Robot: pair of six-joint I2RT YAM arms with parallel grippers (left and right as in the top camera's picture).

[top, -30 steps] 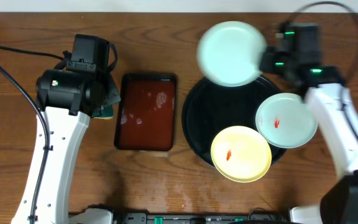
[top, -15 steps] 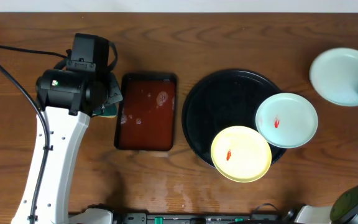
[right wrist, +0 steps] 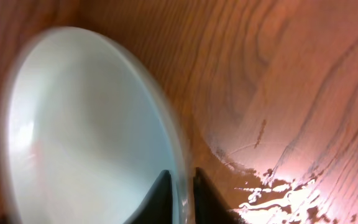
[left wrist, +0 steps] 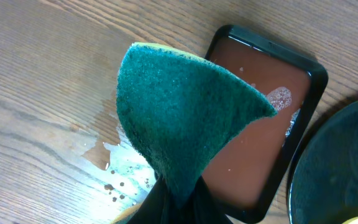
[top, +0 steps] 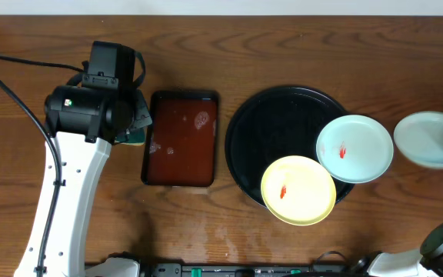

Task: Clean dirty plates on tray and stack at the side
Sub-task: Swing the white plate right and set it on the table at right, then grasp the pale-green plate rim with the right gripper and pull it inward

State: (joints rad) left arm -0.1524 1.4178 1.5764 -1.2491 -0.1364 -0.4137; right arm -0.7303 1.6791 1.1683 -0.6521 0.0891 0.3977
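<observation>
Pale mint plate [top: 429,138] sits at the far R of the desk [top: 206,231], just outside the black tray [top: 271,115]. Its rim is clamped btwn the right fingers [right wrist: 160,198]. In the R wrist view it is blurred and fills the L half of the frame, w/ a faint reddish smear visible. Can't tell if it touches the wood.

Second mint plate [top: 354,148], w/ a small red smear, rests on the tray's R rim and overhangs the desk. Yellow plate [top: 298,190], also w/ a red smear, rests on the tray's front rim, and the two plates' edges meet. The rest of the tray is bare, glossy black.

Brown rectangular tray [top: 180,138] lies near the black tray's L side. It holds reddish-brown liquid w/ pale foamy patches.

The left fingers [left wrist: 166,208] are pinched shut on a dark green sponge [left wrist: 179,118] w/ a thin yellow backing, by the brown tray's L edge.

The desk is mid-brown wood w/ strong grain. There is a wet patch [left wrist: 117,168] w/ dark specks under the sponge and shiny wet streaks [right wrist: 278,193] beside the right fingers. A white wall strip [top: 221,6] runs along the desk's far edge. A black cable [top: 14,92] trails at far L.
</observation>
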